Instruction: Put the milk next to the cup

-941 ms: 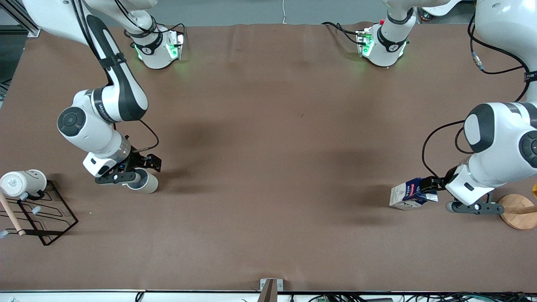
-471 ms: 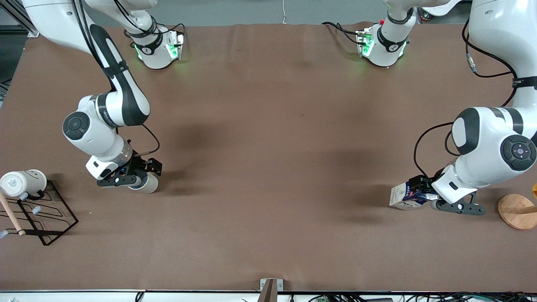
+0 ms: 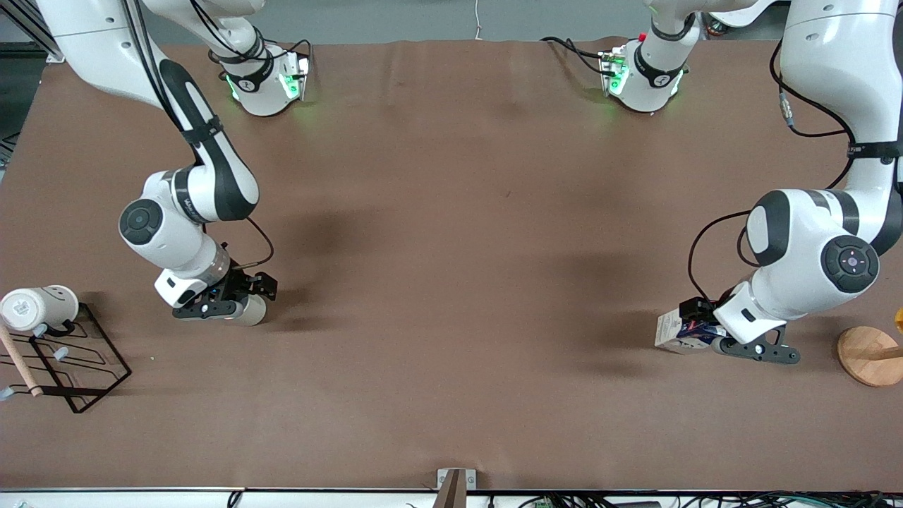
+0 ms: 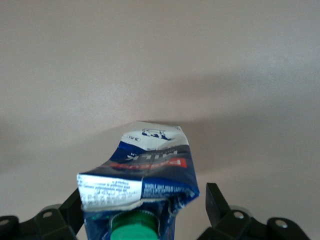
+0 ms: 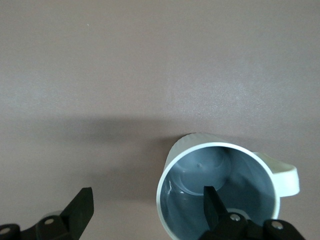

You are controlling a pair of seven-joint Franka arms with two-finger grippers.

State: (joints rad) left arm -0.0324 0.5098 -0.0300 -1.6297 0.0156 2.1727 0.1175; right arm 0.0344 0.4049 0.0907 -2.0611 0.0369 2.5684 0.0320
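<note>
The milk (image 3: 671, 331), a dark blue and white carton with a green cap, stands on the brown table near the left arm's end. My left gripper (image 3: 697, 336) is low over it. In the left wrist view the carton (image 4: 145, 170) sits between the spread fingers of the left gripper (image 4: 145, 212), with a gap on one side. The cup (image 3: 254, 311), beige-grey with a grey-blue inside, stands toward the right arm's end. My right gripper (image 3: 236, 306) is open over its rim. In the right wrist view one fingertip (image 5: 212, 200) is inside the cup (image 5: 220, 170) and the other is outside it.
A white smiley-face mug (image 3: 39, 307) sits by a black wire rack (image 3: 77, 370) with a wooden stick (image 3: 17, 363) at the right arm's end. A round wooden base (image 3: 871, 356) stands at the left arm's end, close to the left gripper.
My left gripper has moved over the milk so that it now straddles the carton. My right gripper has come lower onto the cup's rim. Milk and cup stayed in place.
</note>
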